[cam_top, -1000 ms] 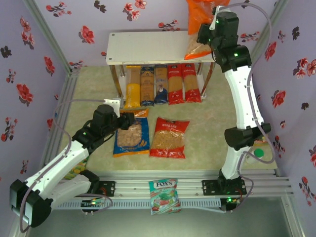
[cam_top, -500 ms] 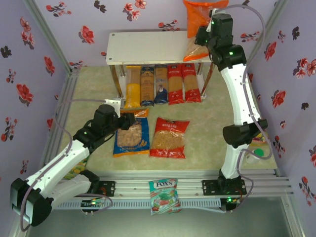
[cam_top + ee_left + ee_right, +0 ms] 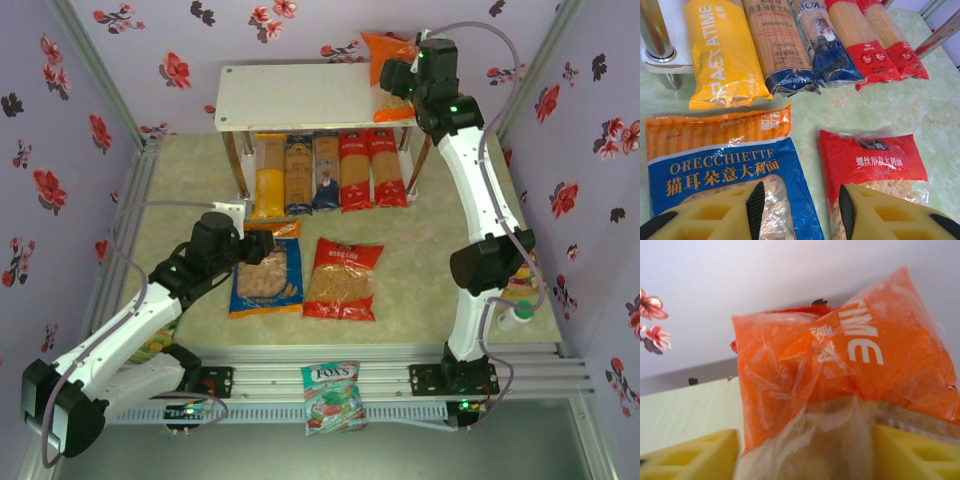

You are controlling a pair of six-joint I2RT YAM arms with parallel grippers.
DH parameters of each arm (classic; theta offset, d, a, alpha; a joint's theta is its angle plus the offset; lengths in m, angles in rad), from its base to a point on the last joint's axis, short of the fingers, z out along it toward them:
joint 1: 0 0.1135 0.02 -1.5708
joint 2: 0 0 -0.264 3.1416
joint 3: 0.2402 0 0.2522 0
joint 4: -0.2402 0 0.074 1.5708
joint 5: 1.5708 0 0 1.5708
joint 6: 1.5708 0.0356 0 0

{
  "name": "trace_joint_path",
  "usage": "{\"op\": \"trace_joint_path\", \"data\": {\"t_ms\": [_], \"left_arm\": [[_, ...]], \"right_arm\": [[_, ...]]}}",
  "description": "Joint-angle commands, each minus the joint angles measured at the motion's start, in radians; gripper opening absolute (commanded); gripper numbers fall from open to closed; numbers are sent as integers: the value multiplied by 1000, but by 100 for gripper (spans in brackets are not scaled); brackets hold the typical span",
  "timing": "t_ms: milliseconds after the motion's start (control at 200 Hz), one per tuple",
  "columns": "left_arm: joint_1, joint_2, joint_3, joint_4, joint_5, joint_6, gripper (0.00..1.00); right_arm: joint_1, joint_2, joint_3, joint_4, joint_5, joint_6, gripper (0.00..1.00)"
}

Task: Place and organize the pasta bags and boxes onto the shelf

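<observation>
The orange bag point(image 3: 392, 62) point(image 3: 840, 355) lies on the right end of the shelf's top board point(image 3: 300, 96), partly over its edge. My right gripper point(image 3: 398, 84) point(image 3: 805, 455) is open, its yellow fingers wide on either side of the bag's clear window. Several pasta boxes lie side by side on the lower board: a yellow one point(image 3: 268, 190) point(image 3: 722, 55), two dark blue, two red point(image 3: 370, 168). On the mat lie the blue bag point(image 3: 266, 280) point(image 3: 715, 165) and the red bag point(image 3: 344, 280) point(image 3: 872, 160). My left gripper point(image 3: 258, 247) point(image 3: 800, 210) hovers part open over the blue bag.
A FOX'S candy bag point(image 3: 332, 396) rests on the front rail. Another colourful bag point(image 3: 160, 340) lies under my left arm. A green-capped thing point(image 3: 520, 310) stands by the right arm. Thin metal shelf legs point(image 3: 240, 170) and floral walls hem in the mat.
My right gripper has opened and dropped toward the top board. The orange bag has sunk from hanging upright to lying on the board's right end. The left jaws have widened slightly.
</observation>
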Motion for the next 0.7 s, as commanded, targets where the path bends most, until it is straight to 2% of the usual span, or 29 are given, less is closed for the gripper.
{"op": "trace_joint_path", "data": {"t_ms": [0,55,170,490,525,575,610,675,700], "left_arm": [[-5,13,33,-6,-16,7,47],[-5,15,33,-4,-15,6,47],[-5,20,34,-3,-14,6,47],[-5,14,30,1,-23,3,47],[-5,14,28,2,-23,2,47],[-5,12,27,4,-21,0,47],[-5,11,25,5,-23,-2,46],[-5,8,24,5,-22,-1,46],[-5,7,24,5,-22,-2,46]], "right_arm": [[-6,-41,-35,-4,-18,17,85],[-6,-58,-54,0,-17,18,94],[-7,-122,-136,61,-25,23,99],[-14,-324,-311,263,-102,55,96],[-13,-341,-318,271,-91,49,91],[-14,-353,-317,263,-63,31,75],[-13,-356,-313,251,-40,21,58],[-16,-351,-302,223,-3,13,18],[-16,-347,-298,216,3,12,5]]}}
